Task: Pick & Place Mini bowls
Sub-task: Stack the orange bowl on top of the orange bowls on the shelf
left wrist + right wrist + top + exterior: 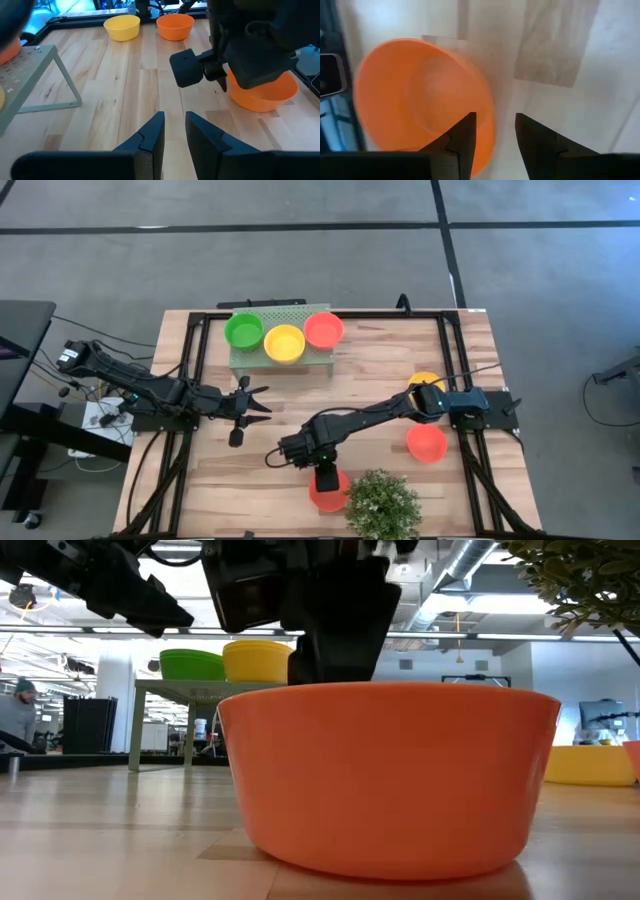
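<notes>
A red-orange mini bowl [328, 496] [390, 780] [415, 95] stands upright on its base near the table's near edge. My right gripper [325, 477] [495, 120] points down over it, open. One finger is above the bowl's inside and the other is outside its rim [489, 117]. My left gripper [258, 404] [174, 120] waits open above the table left of centre, holding nothing. Green [243, 331], yellow [284, 342] and red-orange [323, 329] bowls sit on the pale green stand [280, 365]. A yellow bowl [427, 381] and a red-orange bowl [427, 442] rest on the table's right side. My right gripper straddles the rim [489, 117] of the red-orange bowl from above, one finger inside and one outside. I cannot tell whether either finger touches the wall. The bowl sits on the table.
A bushy potted plant [380, 502] stands right beside the near bowl. The stand occupies the far middle of the table. Bare wood lies between the two arms and in front of the stand. A person shows in the room far behind [15, 715].
</notes>
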{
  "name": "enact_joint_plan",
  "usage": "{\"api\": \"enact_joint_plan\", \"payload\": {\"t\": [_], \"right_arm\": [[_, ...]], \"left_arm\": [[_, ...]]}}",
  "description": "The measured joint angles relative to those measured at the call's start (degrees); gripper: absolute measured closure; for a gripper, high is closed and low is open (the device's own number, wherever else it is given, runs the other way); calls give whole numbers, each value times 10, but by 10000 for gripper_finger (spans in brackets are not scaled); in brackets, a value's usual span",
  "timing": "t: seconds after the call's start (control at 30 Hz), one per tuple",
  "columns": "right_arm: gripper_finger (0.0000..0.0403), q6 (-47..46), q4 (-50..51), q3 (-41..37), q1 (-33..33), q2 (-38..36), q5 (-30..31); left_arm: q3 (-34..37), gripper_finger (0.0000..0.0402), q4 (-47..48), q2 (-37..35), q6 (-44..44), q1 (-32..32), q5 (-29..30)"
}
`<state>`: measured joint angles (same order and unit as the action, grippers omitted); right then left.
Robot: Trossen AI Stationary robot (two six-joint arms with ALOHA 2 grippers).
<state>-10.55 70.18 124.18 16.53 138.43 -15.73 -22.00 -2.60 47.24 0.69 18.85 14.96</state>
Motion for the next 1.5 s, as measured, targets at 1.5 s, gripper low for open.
{"api": "enact_joint_plan", "payload": {"t": [1.5], "right_arm": [[399, -119, 149, 0, -211, -249, 309]], "left_arm": [[0, 322, -3, 0, -9, 0, 0]]}}
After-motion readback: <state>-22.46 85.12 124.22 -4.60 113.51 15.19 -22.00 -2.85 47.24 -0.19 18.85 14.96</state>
